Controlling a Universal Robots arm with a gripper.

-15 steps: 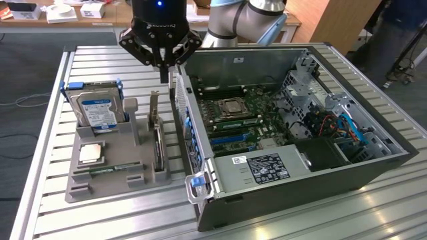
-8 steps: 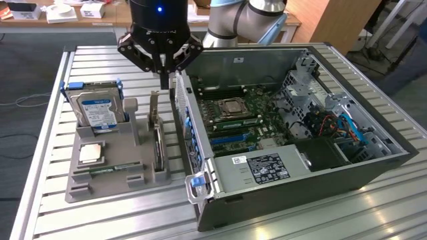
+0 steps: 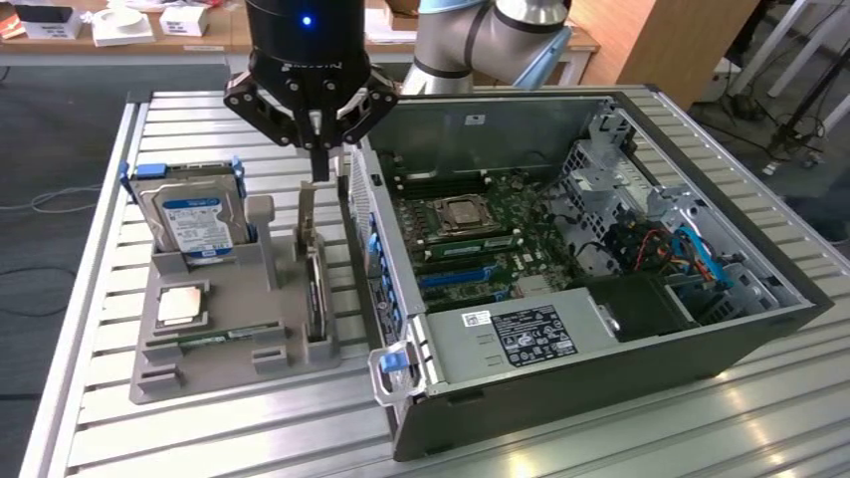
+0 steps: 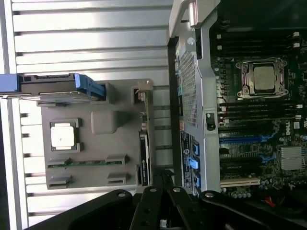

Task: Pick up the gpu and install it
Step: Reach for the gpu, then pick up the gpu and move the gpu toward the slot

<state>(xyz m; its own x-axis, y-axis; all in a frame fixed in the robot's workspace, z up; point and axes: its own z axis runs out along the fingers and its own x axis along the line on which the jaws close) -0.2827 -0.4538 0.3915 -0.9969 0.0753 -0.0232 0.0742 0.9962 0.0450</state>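
Observation:
The gpu (image 3: pixel 314 294) is a thin dark card standing on edge in a slot of the grey holder (image 3: pixel 219 370), its silver bracket (image 3: pixel 306 214) pointing up at the far end. My gripper (image 3: pixel 320 167) hangs just above that bracket end, fingers shut together with nothing between them. In the wrist view the gpu (image 4: pixel 143 160) appears edge-on in the holder (image 4: pixel 103 122), and my gripper (image 4: pixel 162 178) sits close beside its near end. The open computer case (image 3: pixel 743 329) lies right beside the holder, its motherboard showing blue expansion slots (image 3: pixel 459 274).
A silver hard drive with blue rails (image 3: pixel 197 214) stands upright in the holder, with a processor chip (image 3: pixel 182 304) and a green memory stick (image 3: pixel 213 337) near it. The case's perforated rear wall (image 3: pixel 358 214) rises close to the gpu. All rests on a slatted aluminium table (image 3: pixel 199 438).

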